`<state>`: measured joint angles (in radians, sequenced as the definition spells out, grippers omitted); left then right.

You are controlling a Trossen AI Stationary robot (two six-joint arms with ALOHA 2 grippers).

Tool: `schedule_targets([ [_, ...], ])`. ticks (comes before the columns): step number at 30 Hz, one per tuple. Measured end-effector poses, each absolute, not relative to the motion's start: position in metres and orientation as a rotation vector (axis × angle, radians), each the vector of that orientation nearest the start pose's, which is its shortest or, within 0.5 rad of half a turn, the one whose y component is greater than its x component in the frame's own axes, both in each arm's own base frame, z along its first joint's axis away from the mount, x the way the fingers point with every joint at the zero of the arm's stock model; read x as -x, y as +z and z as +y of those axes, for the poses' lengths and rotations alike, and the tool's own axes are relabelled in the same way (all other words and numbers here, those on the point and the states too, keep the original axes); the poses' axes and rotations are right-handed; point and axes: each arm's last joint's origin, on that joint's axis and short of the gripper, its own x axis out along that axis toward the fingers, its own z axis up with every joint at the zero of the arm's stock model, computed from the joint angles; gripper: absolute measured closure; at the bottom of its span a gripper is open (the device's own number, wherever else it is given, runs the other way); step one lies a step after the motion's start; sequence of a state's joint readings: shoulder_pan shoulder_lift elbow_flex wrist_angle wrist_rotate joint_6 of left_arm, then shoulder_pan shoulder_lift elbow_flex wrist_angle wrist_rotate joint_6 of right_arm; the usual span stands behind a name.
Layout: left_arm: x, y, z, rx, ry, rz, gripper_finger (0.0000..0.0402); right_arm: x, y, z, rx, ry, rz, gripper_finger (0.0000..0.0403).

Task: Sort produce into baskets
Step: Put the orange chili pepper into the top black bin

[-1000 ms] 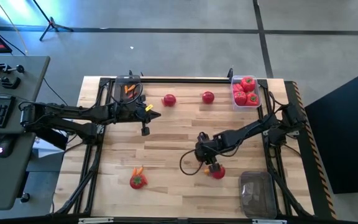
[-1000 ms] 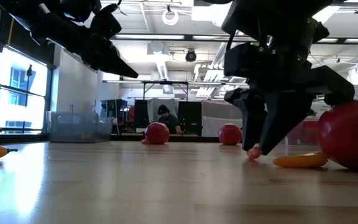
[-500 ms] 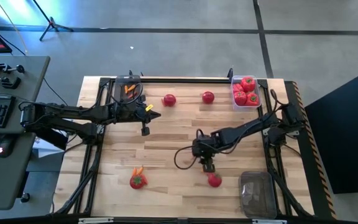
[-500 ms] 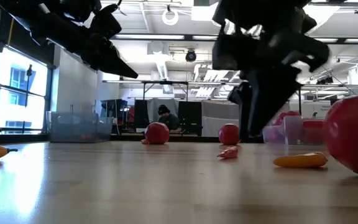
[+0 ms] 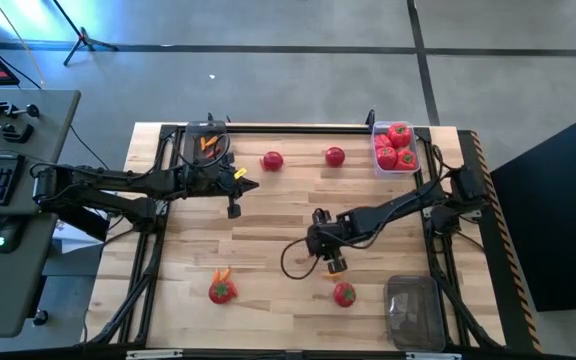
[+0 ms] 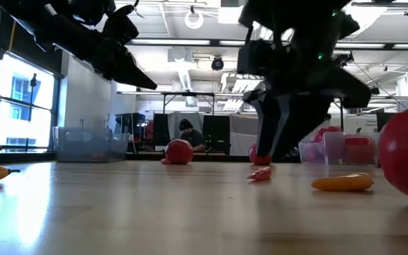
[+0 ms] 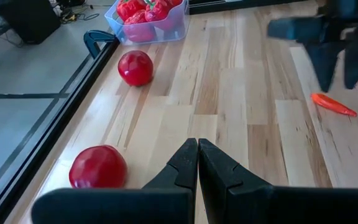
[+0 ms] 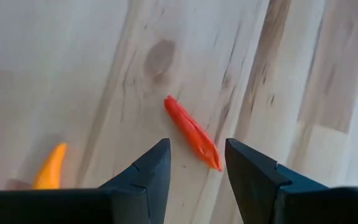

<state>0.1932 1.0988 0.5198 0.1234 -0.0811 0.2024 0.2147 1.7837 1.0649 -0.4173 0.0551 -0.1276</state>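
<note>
Three translucent plastic tubs: the far-right tub [image 5: 396,150] holds red tomatoes, the far-left tub [image 5: 204,142] orange carrots, the near-right tub [image 5: 412,310] looks empty. Several red pieces lie loose. The right gripper [image 5: 333,264], fingers spread, hovers over a thin red-orange carrot-like piece [image 8: 192,132] mid-table. The left gripper [image 7: 197,165], fingers pressed together, waits far-left. Much sorting remains.

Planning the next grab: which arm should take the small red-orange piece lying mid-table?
Right. The right gripper is open directly over the red-orange piece. The left gripper is shut, near the far-left basket.
</note>
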Motion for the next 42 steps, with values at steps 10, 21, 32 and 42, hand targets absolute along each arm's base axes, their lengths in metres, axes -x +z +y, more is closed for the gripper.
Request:
schedule_targets([
  [10, -0.221, 0.211, 0.04, -0.177, 0.197, 0.49, 0.0401, -0.341, 0.138, 0.053, 0.196, 0.275, 1.167, 0.0265],
  [21, -0.222, 0.21, 0.031, -0.091, 0.178, 0.488, 0.0401, -0.34, 0.14, 0.051, 0.152, 0.287, 1.17, 0.0393],
  [32, -0.222, 0.21, 0.023, 0.008, 0.152, 0.481, 0.0383, -0.368, 0.158, 0.024, 0.104, 0.164, 0.863, 0.0398],
  [42, -0.234, 0.191, 0.011, -0.009, 0.101, 0.566, 0.026, -0.386, 0.177, 0.002, 0.145, -0.051, 0.608, 0.0402],
])
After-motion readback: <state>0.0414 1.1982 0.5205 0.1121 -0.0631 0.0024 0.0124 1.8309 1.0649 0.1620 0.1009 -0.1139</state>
